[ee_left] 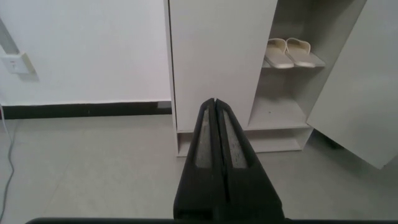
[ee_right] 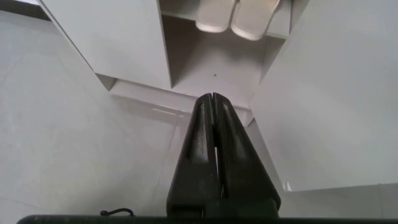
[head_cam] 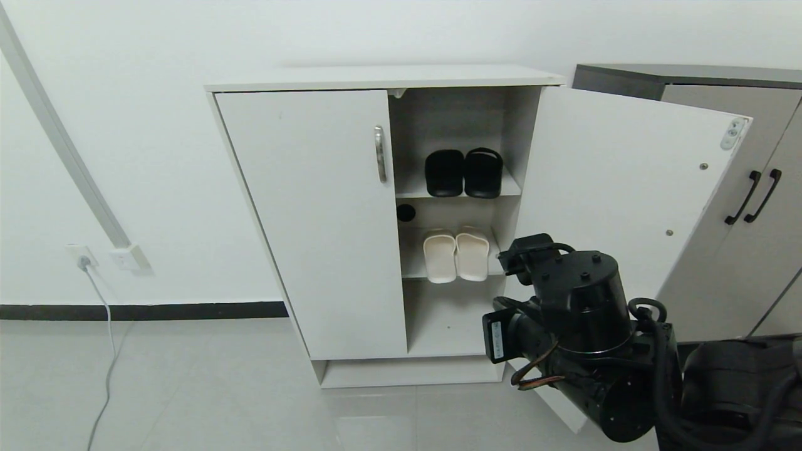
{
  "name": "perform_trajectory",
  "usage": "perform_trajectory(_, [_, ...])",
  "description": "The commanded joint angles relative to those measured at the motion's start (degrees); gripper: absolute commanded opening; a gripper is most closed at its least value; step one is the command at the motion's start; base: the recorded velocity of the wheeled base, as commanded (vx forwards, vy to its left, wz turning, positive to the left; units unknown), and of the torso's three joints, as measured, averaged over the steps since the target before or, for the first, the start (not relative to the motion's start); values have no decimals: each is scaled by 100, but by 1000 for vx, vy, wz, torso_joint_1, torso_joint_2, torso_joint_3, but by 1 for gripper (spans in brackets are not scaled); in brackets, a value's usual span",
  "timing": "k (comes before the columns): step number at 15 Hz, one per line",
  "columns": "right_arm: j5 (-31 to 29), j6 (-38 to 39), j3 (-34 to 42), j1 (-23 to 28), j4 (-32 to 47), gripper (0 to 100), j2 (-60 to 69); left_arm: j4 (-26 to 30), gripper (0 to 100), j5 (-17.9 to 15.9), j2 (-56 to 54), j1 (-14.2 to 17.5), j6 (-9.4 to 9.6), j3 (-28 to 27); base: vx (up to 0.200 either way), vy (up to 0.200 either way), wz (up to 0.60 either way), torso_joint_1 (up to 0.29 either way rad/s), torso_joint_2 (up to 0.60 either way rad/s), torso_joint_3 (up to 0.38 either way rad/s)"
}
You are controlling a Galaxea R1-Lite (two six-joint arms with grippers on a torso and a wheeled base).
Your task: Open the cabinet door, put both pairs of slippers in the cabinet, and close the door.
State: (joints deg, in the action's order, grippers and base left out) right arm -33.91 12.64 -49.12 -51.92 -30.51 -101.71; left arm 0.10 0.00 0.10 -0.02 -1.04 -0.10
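Both slipper pairs sat inside the white laminate cabinet [head_cam: 376,76].
The left claw [ee_left: 214,102], fingers pressed together and empty, faced the closed left door [head_cam: 313,219]. On the upper shelf [head_cam: 410,190] sat black rubber slippers [head_cam: 463,172], with cream foam slippers [head_cam: 455,255] one shelf below. The right door [head_cam: 614,188] stood wide open; the right claw [ee_right: 212,96], likewise closed and empty, hung low beside it.
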Motion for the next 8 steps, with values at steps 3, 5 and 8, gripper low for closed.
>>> perform_trajectory(3, [-1,-7,7,-2,10,0,-25,-1,0,0,-1,2,-2,1,0,0,0,1,-46,-54])
perform_trajectory(5, [-1,-7,7,-2,10,0,-25,-1,0,0,-1,-6,-2,1,0,0,0,5,-185,-300])
perform_trajectory(8, [-1,-34,34,-2,10,0,-25,-1,0,0,-1,2,-2,1,0,0,0,35,-463,-367])
